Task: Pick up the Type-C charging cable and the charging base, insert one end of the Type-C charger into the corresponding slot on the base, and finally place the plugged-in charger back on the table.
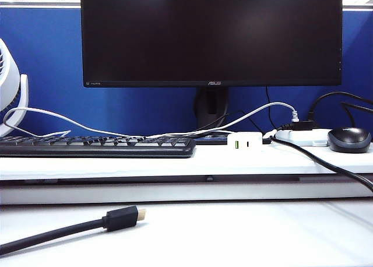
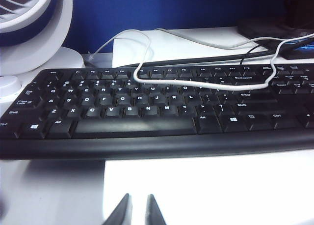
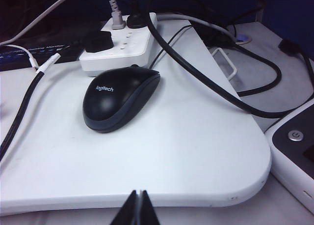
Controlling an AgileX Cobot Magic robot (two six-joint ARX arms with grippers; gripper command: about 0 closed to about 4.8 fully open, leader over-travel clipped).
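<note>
The left end effector (image 2: 139, 211) hovered low over the table's (image 1: 233, 232) white surface just in front of the black keyboard (image 2: 147, 112), its fingertips nearly pressed together with a narrow slit between them and nothing held. The right end effector (image 3: 139, 208) hung at the rounded edge of the raised white shelf (image 3: 186, 151), its tips pressed fully together and empty.

Beyond the left end effector, the thin white Type-C charging cable (image 2: 206, 85) looped across the keyboard's upper rows; in the exterior view it trailed along the shelf behind the keyboard. A white fan (image 2: 34, 33) stood beside the keyboard.

Beyond the right end effector sat a black mouse (image 3: 120, 99) marked "logitech", and behind it a white power strip (image 3: 117, 48) with plugs seated in it. Thick black cables (image 3: 206, 77) curved over the shelf.

The charging base (image 1: 245, 141) stood on the shelf between the keyboard and the power strip, its green-lined port facing outward. A black cable with a gold-tipped plug (image 1: 122, 218) lay on the lower table. Behind stood a dark monitor (image 1: 210, 34) marked "ASUS", with a smaller label that was probably "HDMI", against a blue partition (image 1: 52, 57).
</note>
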